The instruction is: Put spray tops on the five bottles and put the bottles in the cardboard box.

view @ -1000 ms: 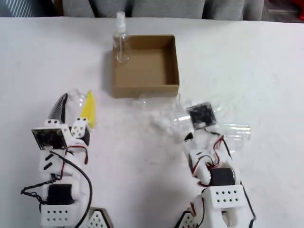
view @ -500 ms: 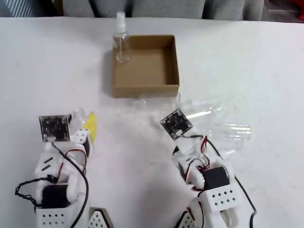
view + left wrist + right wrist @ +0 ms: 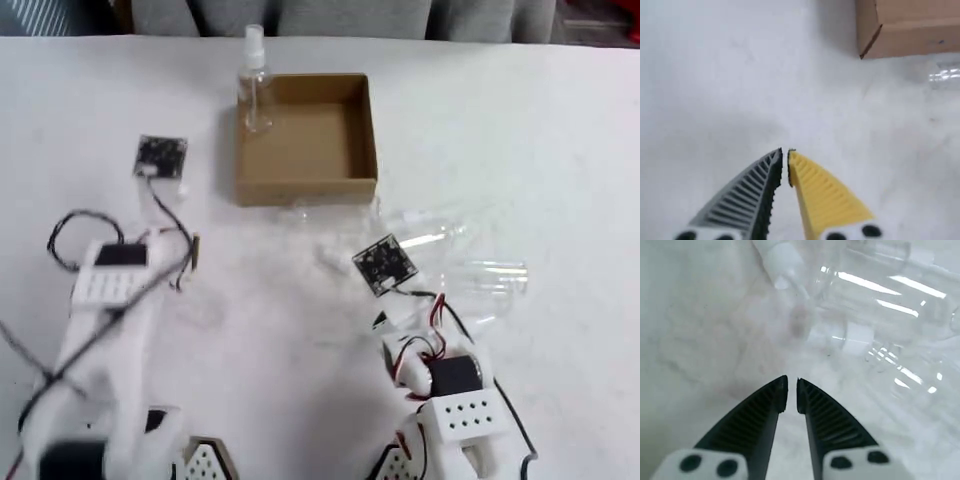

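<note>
The cardboard box (image 3: 305, 140) lies open at the table's far middle, with its corner (image 3: 905, 30) in the left wrist view. One clear bottle with a spray top (image 3: 255, 80) stands upright at the box's far left corner. Several clear bottles (image 3: 440, 235) lie on their sides to the near right of the box. My left gripper (image 3: 785, 154) hovers shut over bare table left of the box. My right gripper (image 3: 791, 384) is shut with nothing in it, just short of a loose white spray top (image 3: 782, 260) and the lying bottles (image 3: 875, 290).
The left arm (image 3: 120, 275) stretches forward along the table's left side, its wrist board (image 3: 160, 155) level with the box. The right arm (image 3: 440, 375) sits at the near right, its wrist board (image 3: 385, 265) over the bottle pile. One bottle end (image 3: 946, 75) lies beside the box's near wall.
The left arm has swung forward from the near left to beside the box. The right wrist shifted left, then slightly back right, staying over the bottles.
</note>
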{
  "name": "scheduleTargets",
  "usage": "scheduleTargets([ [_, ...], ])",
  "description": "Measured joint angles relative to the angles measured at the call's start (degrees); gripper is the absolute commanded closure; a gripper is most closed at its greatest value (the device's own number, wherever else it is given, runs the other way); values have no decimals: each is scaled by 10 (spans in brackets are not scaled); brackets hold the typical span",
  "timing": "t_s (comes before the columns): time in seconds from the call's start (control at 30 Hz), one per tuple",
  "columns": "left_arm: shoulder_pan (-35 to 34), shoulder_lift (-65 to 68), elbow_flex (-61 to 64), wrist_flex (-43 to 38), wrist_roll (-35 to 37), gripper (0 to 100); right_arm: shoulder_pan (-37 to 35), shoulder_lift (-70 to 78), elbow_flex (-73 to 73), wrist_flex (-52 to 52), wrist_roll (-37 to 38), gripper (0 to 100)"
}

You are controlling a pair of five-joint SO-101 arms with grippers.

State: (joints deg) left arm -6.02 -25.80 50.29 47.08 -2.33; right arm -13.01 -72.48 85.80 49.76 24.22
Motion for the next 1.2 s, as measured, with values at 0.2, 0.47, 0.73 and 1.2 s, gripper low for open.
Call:
scheduleTargets([
  [0.2,-1,164,-119,-2,0,980,-3,0,0,0,0,981],
  [0.47,14,200,-117,-34,1,957,-3,0,40,-38,43,981],
  [0.73,15,200,-118,-64,18,871,-3,0,41,-41,51,981],
  [1.2,23,7,-118,241,69,851,-4,0,41,-41,53,981],
])
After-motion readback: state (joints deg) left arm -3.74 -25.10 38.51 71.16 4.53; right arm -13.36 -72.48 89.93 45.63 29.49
